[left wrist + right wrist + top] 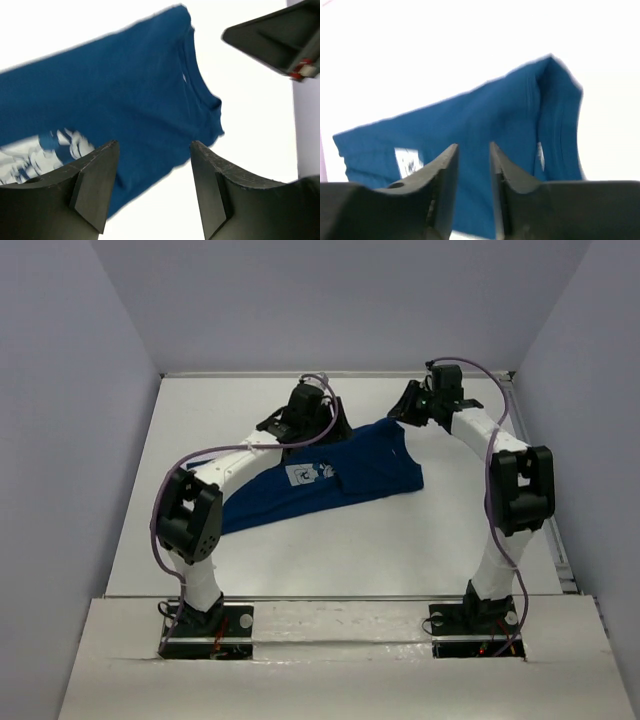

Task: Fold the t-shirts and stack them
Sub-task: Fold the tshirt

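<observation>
Left gripper (pixel 152 150) gapes, right gripper (pixel 472 150) barely parted, both empty; I should pinch the t-shirt's (pixel 330 475) far edge evenly, folding toward the table's (pixel 400 550) near edge.

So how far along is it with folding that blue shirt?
Partway, it seems. The t-shirt lies with one side doubled over. Nothing is in hand: left gripper and right gripper hover open above it. Left: further folds and stacking; no pile shows.
</observation>
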